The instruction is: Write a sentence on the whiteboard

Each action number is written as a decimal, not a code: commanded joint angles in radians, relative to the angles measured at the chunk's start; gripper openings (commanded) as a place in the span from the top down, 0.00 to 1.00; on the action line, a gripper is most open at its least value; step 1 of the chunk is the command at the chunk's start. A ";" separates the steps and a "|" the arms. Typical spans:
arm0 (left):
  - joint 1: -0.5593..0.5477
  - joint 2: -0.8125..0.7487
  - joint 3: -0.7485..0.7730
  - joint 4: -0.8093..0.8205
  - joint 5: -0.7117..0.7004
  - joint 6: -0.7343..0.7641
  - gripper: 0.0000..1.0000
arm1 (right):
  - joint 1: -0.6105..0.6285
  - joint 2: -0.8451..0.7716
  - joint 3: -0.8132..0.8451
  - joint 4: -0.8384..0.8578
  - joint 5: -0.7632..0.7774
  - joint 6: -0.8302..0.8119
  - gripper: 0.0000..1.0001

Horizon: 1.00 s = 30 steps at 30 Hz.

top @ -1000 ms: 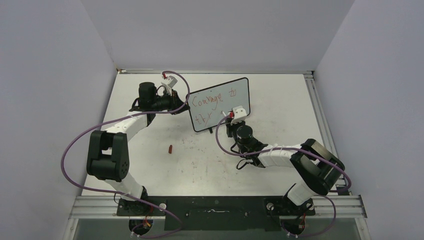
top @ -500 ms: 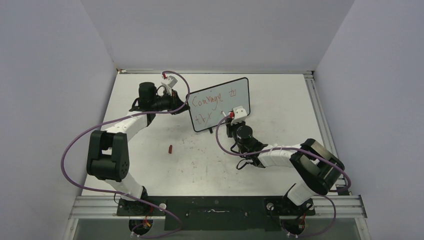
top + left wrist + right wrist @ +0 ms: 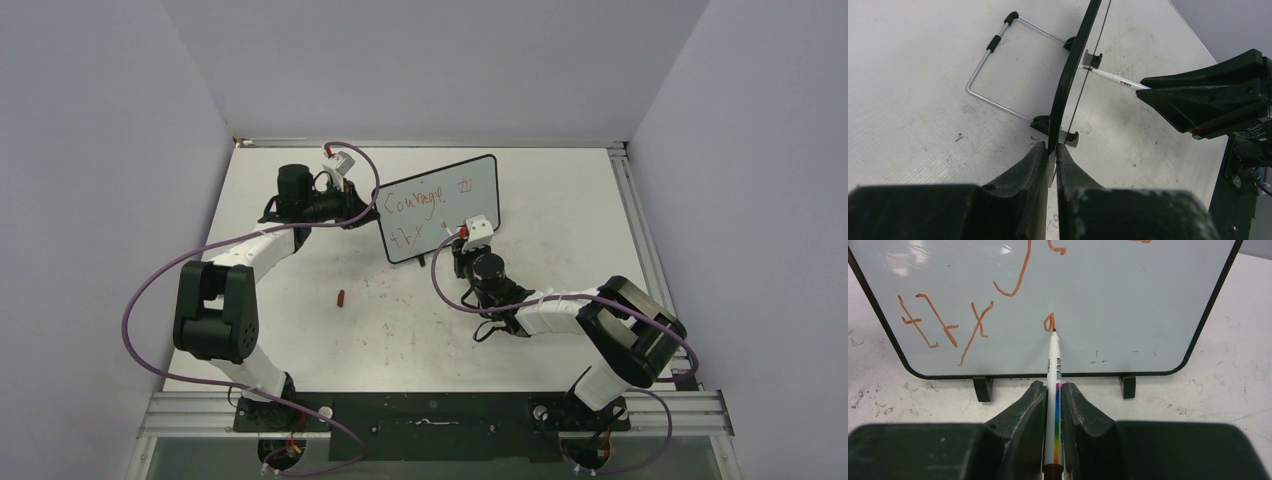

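The right gripper (image 3: 1052, 390) is closed on a marker (image 3: 1053, 360), whose tip is set against the whiteboard (image 3: 1128, 295) straight ahead of the fingers. The tip is placed at a small red "a" on the lower line of the sentence (image 3: 418, 200). The left gripper (image 3: 1051, 149) is clamped on the board's black-framed edge, which is seen edge-on running away from the fingertips, and a wire stand (image 3: 993, 43) is seen left of it on the table (image 3: 908, 100).
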 commanded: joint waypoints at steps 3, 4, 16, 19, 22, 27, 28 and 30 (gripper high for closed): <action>0.001 -0.034 0.039 -0.002 0.030 -0.001 1.00 | 0.001 0.003 0.000 0.044 0.052 0.012 0.95; 0.001 -0.034 0.041 -0.002 0.029 -0.001 1.00 | 0.000 -0.003 0.000 0.043 0.056 0.011 0.95; 0.001 -0.037 0.040 -0.002 0.029 -0.001 1.00 | -0.004 -0.073 -0.007 0.042 0.065 -0.004 0.95; 0.002 -0.035 0.039 -0.002 0.030 -0.001 1.00 | -0.008 -0.062 -0.003 0.046 0.066 -0.007 0.95; 0.001 -0.034 0.040 -0.002 0.029 -0.001 1.00 | -0.013 -0.046 0.003 0.050 0.065 -0.010 0.95; 0.002 -0.032 0.041 -0.002 0.030 -0.001 1.00 | -0.020 -0.024 0.019 0.058 0.065 -0.017 0.95; 0.002 -0.031 0.040 -0.002 0.030 -0.001 1.00 | -0.021 -0.019 0.021 0.060 0.066 -0.018 0.95; 0.001 -0.031 0.040 -0.002 0.030 -0.001 1.00 | -0.024 -0.015 0.026 0.062 0.064 -0.023 0.95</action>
